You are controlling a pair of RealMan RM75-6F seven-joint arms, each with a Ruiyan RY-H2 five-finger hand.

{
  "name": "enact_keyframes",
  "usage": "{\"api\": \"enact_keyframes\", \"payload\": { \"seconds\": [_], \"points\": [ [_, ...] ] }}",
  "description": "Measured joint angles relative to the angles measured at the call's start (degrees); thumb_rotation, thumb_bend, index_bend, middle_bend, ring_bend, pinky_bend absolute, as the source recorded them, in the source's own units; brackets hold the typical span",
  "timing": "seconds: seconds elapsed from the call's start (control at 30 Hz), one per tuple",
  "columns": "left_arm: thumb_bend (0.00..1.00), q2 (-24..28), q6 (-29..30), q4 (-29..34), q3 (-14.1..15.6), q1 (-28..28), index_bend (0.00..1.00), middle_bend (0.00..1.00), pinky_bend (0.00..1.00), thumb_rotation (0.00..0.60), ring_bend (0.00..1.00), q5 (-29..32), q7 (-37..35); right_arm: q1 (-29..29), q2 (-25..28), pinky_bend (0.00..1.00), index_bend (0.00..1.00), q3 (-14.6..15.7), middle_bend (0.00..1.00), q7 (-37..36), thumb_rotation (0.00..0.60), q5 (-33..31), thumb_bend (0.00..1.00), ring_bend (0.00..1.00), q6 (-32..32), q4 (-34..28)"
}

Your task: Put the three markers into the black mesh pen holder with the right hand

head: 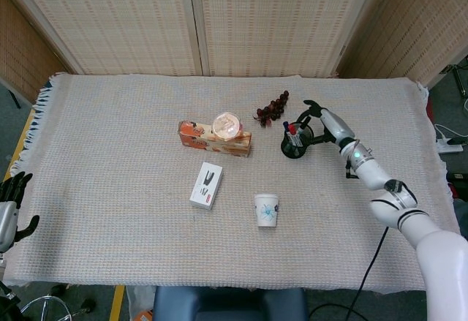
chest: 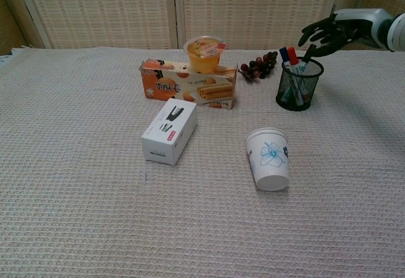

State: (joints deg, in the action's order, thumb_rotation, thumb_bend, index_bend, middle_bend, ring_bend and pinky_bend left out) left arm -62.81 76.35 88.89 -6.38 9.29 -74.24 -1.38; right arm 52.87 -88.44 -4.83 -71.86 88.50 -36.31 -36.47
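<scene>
Three markers (chest: pixel 292 63) stand in the round black mesh pen holder (chest: pixel 299 85). The right hand (chest: pixel 330 30) hovers beside it, fingers (chest: pixel 311 34) spread, holding nothing.

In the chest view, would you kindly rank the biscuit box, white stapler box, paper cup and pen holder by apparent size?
1. biscuit box
2. white stapler box
3. paper cup and pen holder: look alike, and the cup sits nearer the camera.
</scene>
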Motion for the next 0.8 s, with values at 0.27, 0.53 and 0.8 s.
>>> {"api": "enact_keyframes", "payload": {
  "seconds": [0.27, 0.53, 0.8],
  "points": [
    [0.32, -0.05, 0.4, 0.09, 0.05, -0.08, 0.02, 0.0, 0.06, 0.6, 0.0, -0.48, 0.03, -1.25, 5.71, 0.0, 0.17, -0.27, 0.03, 3.42, 0.6, 0.04, 0.3, 0.02, -6.35, -7.01],
    [0.32, -0.18, 0.46, 0.31, 0.15, 0.0, 0.02, 0.0, 0.06, 0.6, 0.0, -0.67, 0.78, -6.58, 11.98, 0.0, 0.12, -2.69, 0.03, 24.0, 0.6, -0.97, 0.26, 0.01, -20.81, -22.52],
    [0.32, -0.23, 0.78, 0.72, 0.43, 0.01, 0.02, 0.0, 0.06, 0.6, 0.0, -1.41, 1.14, -15.56, 14.8, 0.0, 0.1, -1.69, 0.03, 71.33, 0.6, -2.6, 0.26, 0.02, -34.74, -45.45]
  ]
}}
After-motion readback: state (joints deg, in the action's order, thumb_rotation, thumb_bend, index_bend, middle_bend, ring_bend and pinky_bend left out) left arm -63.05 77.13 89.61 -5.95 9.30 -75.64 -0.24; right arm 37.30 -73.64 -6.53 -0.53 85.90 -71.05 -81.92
